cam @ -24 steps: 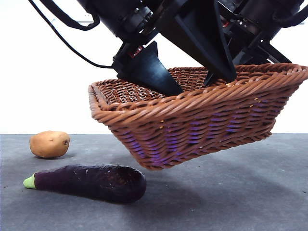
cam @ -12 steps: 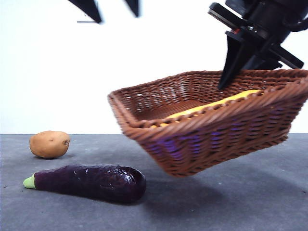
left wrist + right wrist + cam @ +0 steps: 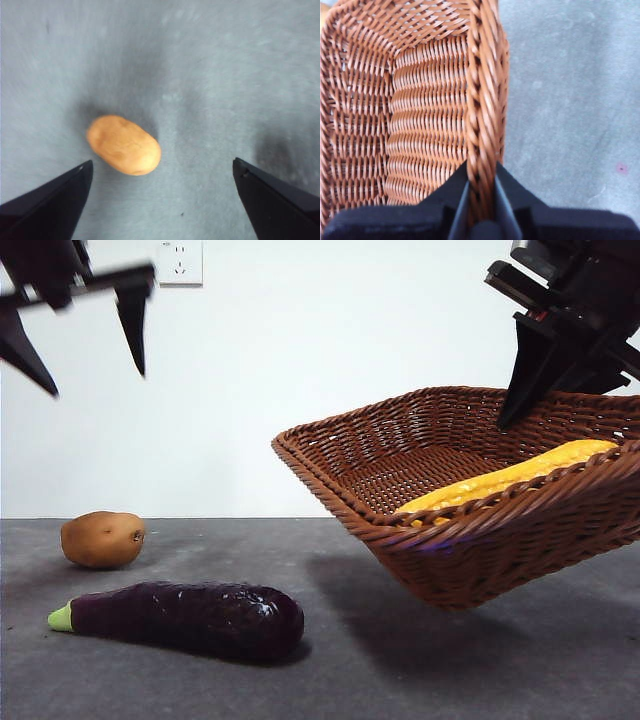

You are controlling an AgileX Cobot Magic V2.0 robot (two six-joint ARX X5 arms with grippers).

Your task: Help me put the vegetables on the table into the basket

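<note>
A: So, where's the basket [image 3: 470,530]?
B: Right side, tilted, lifted off the worktop [image 3: 420,660]. Right hand [image 3: 481,200] clamped on its rim. Corn [image 3: 510,480] lies inside.
A: Left hand [image 3: 85,335]?
B: High at far left, jaws wide apart, holding nothing, above the potato [image 3: 125,145].
A: And the eggplant [image 3: 185,618]?
B: On the worktop, near left, stem pointing left; potato's just behind it.

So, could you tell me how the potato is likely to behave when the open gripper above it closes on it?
The potato looks rounded and oval, so it may roll if nudged off-centre. Its skin seems smooth and matte, probably less slippery than the glossy eggplant. It looks firm, so likely stiff in the grasp. The left gripper stands open well wider than it.
</note>
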